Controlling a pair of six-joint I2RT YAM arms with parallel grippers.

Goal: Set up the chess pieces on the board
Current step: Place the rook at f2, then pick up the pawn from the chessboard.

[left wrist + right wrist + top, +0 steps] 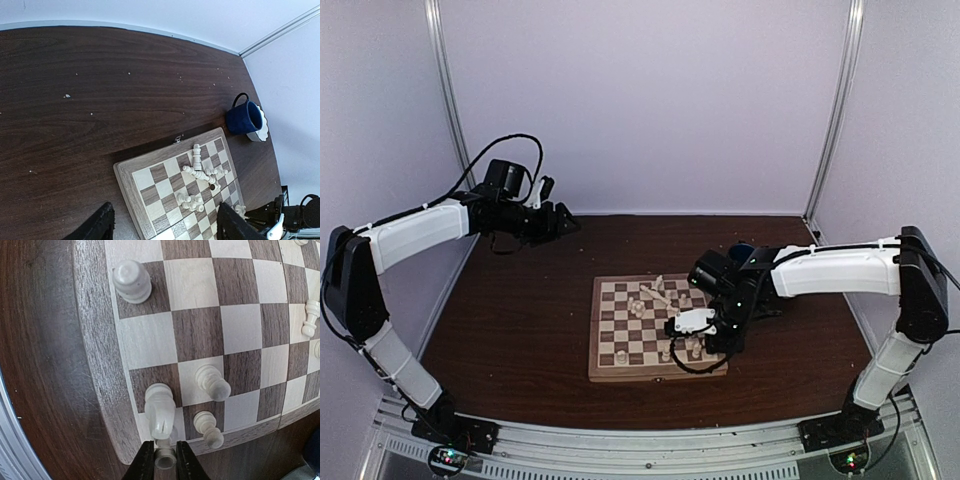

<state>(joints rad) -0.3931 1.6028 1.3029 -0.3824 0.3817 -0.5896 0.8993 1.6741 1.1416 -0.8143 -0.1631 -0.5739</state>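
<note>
The board [608, 372] lies mid-table, and its rim shows in the left wrist view [127, 182] and the right wrist view [100, 365]. Several cream chess pieces [648, 298] lie toppled near its far side, also seen in the left wrist view [201, 173]. My right gripper [165, 464] is shut on a small cream piece [165, 458] at the board's near right corner square. A knight [161, 410] stands just beyond it, with two pawns [212, 382] beside it. In the top view the right gripper [692, 342] is low over that corner. My left gripper [558, 220] hangs open and empty at the far left, away from the board.
A blue mug [244, 119] and a white scalloped bowl [262, 132] stand beyond the board's far right corner. The mug also shows in the top view [742, 250]. Another upright piece [132, 281] stands on an edge square. White walls enclose the table.
</note>
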